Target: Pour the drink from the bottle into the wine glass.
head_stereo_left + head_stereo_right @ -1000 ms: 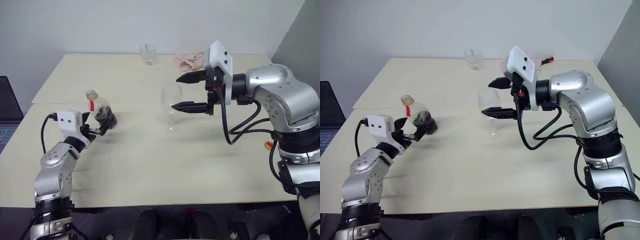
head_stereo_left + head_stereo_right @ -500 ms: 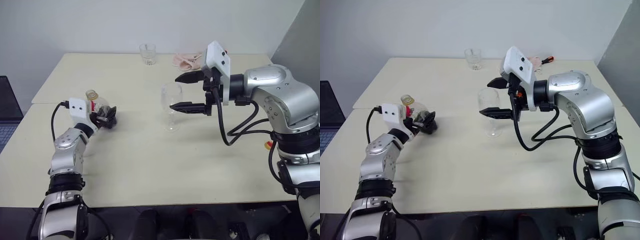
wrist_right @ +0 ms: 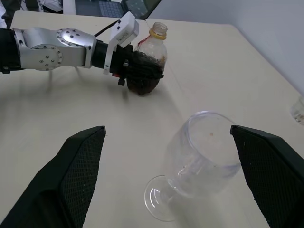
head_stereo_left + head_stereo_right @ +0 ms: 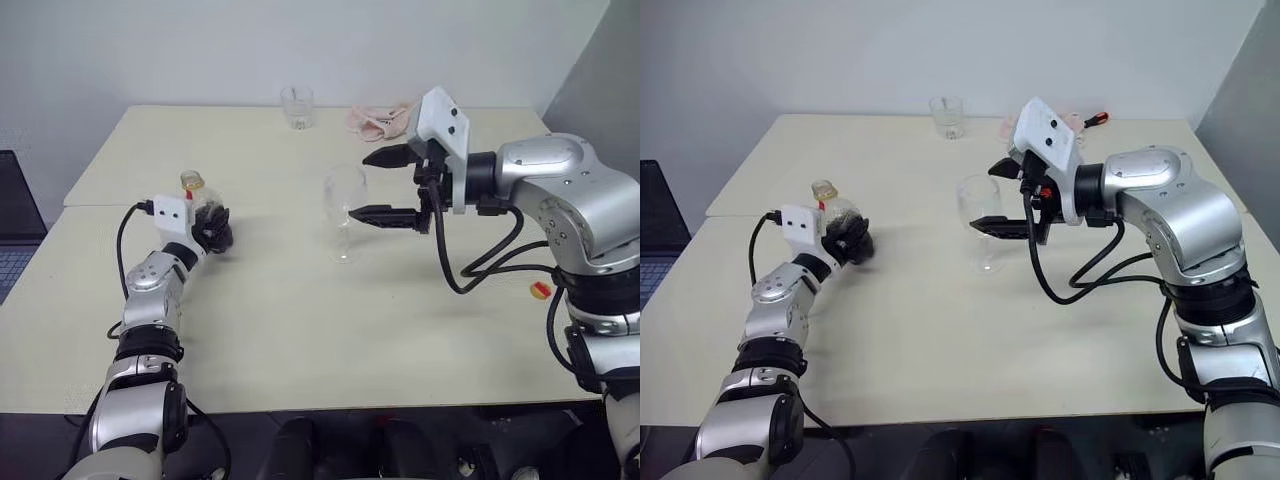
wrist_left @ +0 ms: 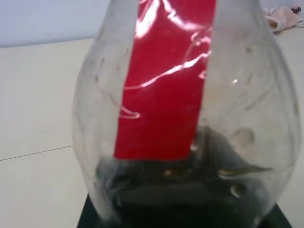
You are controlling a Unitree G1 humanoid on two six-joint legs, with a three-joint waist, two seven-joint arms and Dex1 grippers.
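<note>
On the table's [image 4: 300, 330] left side, my left pincer [image 4: 213, 229] clamps the upright bottle [image 4: 203, 213] with dark drink [image 3: 145, 80] at its base, while my right pincer [image 4: 385, 186], jaws spread, flanks the empty wine glass [image 4: 343, 212].

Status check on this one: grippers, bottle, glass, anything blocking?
Left gripper shut on the bottle, upright on the table. Right gripper open beside the wine glass, empty. Nothing between them.

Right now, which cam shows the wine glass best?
Right wrist view: the wine glass sits close up between the open right pincer fingers, with rim, bowl and foot visible. Both eye views show it smaller, upright on the table, partly behind the lower finger.
</note>
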